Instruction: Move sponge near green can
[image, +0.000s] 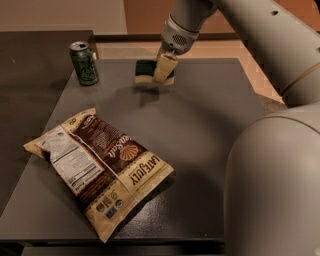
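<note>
The sponge (144, 71), dark green on top with a pale yellow base, hangs a little above the grey table (210, 125) near its far edge, casting a shadow below. My gripper (163, 71) is shut on the sponge's right side, reaching in from the upper right. The green can (84, 63) with a silver top stands upright at the table's far left corner, well left of the sponge.
A large brown and cream snack bag (100, 167) lies flat on the front left of the table. My pale arm (275, 150) fills the right side of the view. A darker surface (30, 75) adjoins the table on the left.
</note>
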